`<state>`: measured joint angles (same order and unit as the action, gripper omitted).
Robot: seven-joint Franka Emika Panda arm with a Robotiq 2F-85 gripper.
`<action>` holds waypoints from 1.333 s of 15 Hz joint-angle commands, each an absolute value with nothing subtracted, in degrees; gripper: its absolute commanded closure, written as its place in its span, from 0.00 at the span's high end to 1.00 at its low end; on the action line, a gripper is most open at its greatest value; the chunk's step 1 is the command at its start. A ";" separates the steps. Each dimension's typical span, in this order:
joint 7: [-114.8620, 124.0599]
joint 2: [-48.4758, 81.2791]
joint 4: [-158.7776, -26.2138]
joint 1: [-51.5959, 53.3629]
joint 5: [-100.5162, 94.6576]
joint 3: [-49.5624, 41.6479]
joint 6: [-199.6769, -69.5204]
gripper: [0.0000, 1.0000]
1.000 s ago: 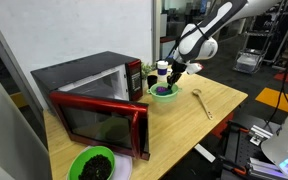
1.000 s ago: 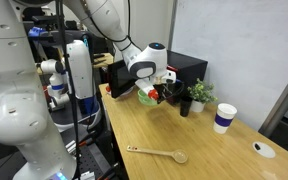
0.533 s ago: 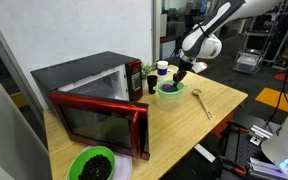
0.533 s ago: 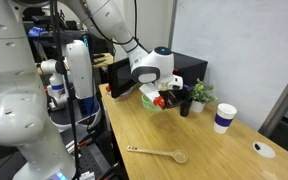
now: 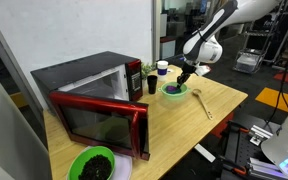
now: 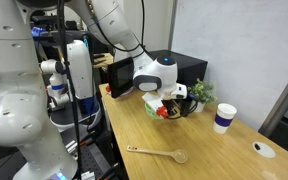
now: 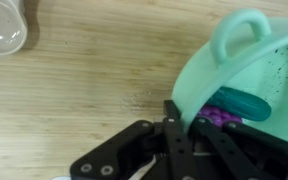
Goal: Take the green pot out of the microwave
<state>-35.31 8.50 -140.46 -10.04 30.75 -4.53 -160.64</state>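
Tool (image 7: 180, 122): found clamped on the rim of the green pot (image 7: 252, 70); the pot wall is seen gripped between the black fingers (image 7: 169, 112).
Green pot, place: held outside the microwave (image 5: 89, 82), directly under the tool and over the counter (image 5: 227, 98). It cannot be told whether its base is set down.
Green pot, handle: a looped handle is seen on the rim, on the side away from the tool.
Green pot, contents: purple pieces and a teal item are seen inside, just beside the fingers.
Microwave: placed well apart from the tool, with its red-framed door (image 5: 104, 122) swung open.
Wooden spoon (image 5: 202, 103): laid flat on the counter, near the tool and not touched by it.
Paper cup (image 6: 224, 118): stood upright on the counter, apart from the tool.
Potted plant (image 6: 197, 93): stood just beyond the tool, near the microwave's side.
Green bowl (image 5: 94, 165): filled with dark contents, set below the open door, well apart from the tool.
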 commanded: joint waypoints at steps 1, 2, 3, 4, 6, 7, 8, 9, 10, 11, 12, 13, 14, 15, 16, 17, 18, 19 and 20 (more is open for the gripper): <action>-40.83 11.43 -140.73 -11.01 36.68 -2.76 -163.37 0.02; -42.08 12.11 -140.71 -11.16 37.86 -2.56 -163.72 0.02; -43.01 12.66 -140.66 -11.31 38.92 -2.41 -163.93 0.02; -43.77 13.12 -140.64 -11.41 39.56 -2.51 -163.95 0.02; -44.72 13.85 -140.77 -11.59 40.35 -3.00 -164.14 0.02; -44.88 14.02 -140.92 -11.66 40.48 -3.24 -164.36 0.02; -45.03 14.21 -141.04 -11.84 40.58 -3.50 -164.61 0.02; -44.81 14.30 -141.18 -11.97 40.31 -3.84 -164.74 0.02; -44.93 14.51 -141.32 -12.32 40.45 -3.97 -165.10 0.02; -44.58 14.55 -141.55 -12.50 40.13 -4.31 -165.37 0.02; -44.26 14.49 -141.78 -12.69 39.79 -4.60 -165.59 0.02; -44.73 14.67 -141.99 -13.10 40.26 -4.53 -165.99 0.02; -44.50 14.59 -142.20 -13.23 40.02 -4.82 -165.97 0.02; -44.61 14.60 -142.49 -13.51 40.19 -4.82 -166.11 0.02; -44.85 14.62 -142.73 -13.85 40.63 -4.66 -166.45 0.02; -44.93 14.73 -142.97 -14.20 41.02 -4.55 -166.63 0.02; -45.20 14.78 -143.21 -14.58 41.39 -4.34 -166.69 0.02; -45.45 14.93 -143.47 -14.89 41.92 -4.14 -166.81 0.02; -45.72 14.91 -143.65 -15.13 42.49 -4.05 -166.68 0.02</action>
